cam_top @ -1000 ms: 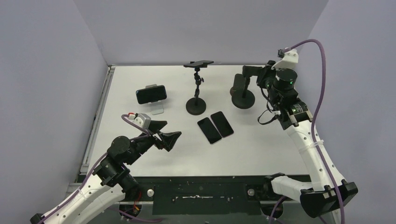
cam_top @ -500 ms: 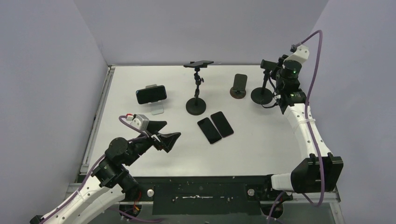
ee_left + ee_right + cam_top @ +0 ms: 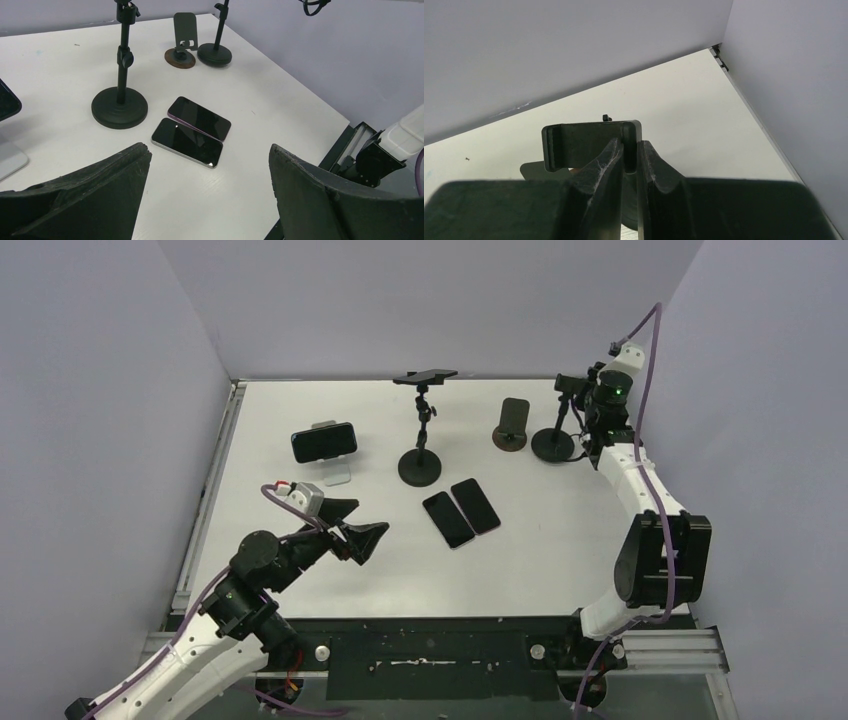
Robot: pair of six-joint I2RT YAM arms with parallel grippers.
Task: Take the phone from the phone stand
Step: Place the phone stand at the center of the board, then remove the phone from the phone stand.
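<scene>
right gripper point(image 3: 630, 150) swung empty black round-base clamp stand point(image 3: 552, 445) far-right, pinched shut on its clamp | left gripper point(image 3: 355, 525) wide open, empty | black phone point(image 3: 324, 441) landscape on silver stand point(image 3: 338, 476), far-left of it; left arm nearer

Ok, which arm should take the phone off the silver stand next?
Left. The left gripper is open and free, nearest the phone on the silver stand; the right gripper is shut on an empty clamp stand at the far right.
</scene>
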